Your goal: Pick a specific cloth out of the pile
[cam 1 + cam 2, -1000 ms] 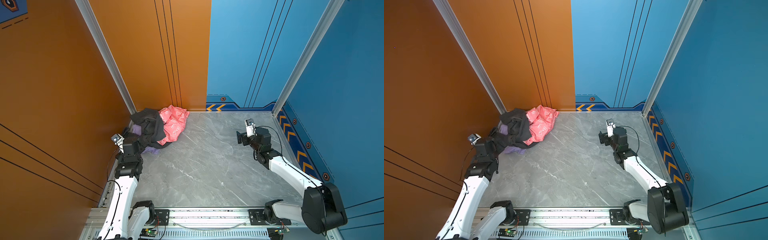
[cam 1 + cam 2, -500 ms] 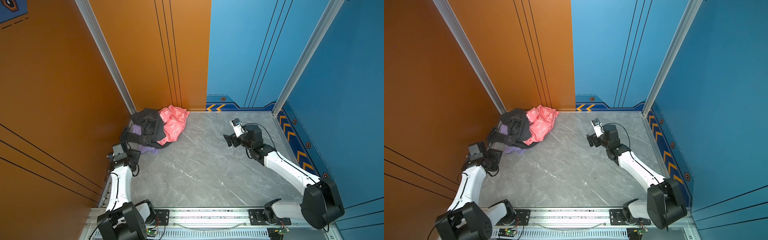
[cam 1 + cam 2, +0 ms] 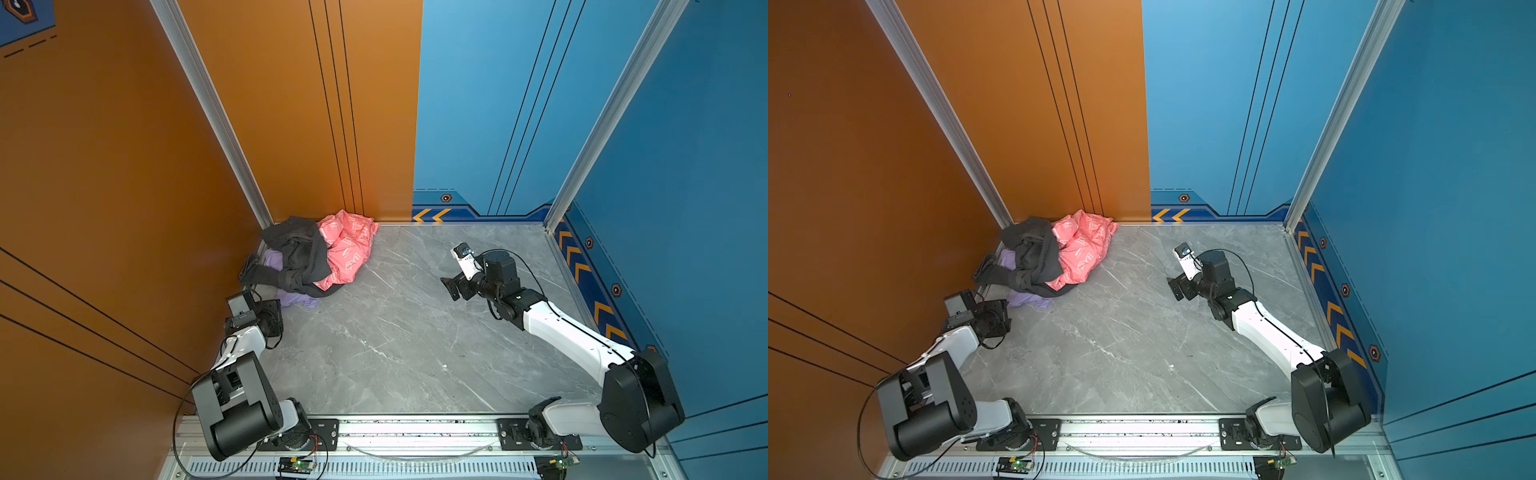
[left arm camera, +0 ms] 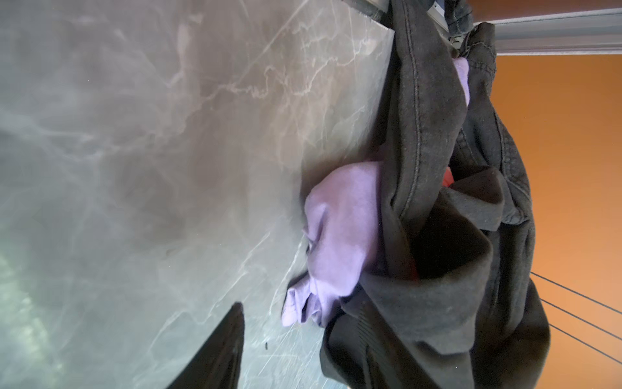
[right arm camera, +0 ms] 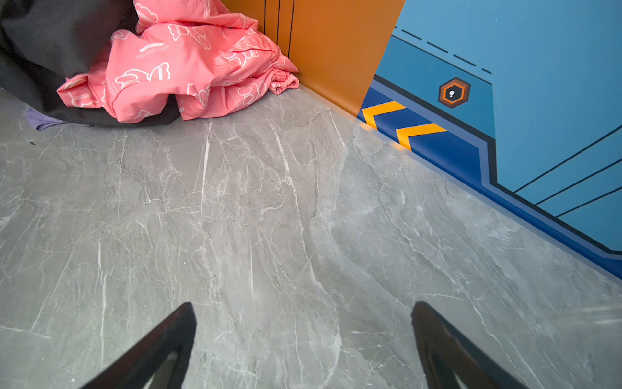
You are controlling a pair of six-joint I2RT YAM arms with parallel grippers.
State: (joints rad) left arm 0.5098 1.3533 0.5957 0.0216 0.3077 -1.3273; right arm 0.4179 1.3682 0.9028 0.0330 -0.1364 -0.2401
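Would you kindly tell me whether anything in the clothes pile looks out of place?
Yes: the dark grey garment spills off the table's left edge against the orange wall, burying most of the lavender cloth.

Floor: a grey slab (image 3: 395, 340) veined in white like marble, matt and finely scratched.
Left wall: orange panels (image 3: 104, 166) crossed by thin black lines; the orange carried on over the left half of the back wall.
Right wall: blue panels (image 3: 478, 104), also lined in black, covering the rest of the back and the right side.
Posts: a slanting silver left post (image 3: 208, 104) and right post (image 3: 613, 104), one in each back corner.
Skirting: a dark blue band (image 3: 461, 214) with yellow chevrons (image 3: 420, 215) and small orange-rimmed hexagons (image 3: 446, 198).
Light: even and soft, paler toward the top of the blue back panel.
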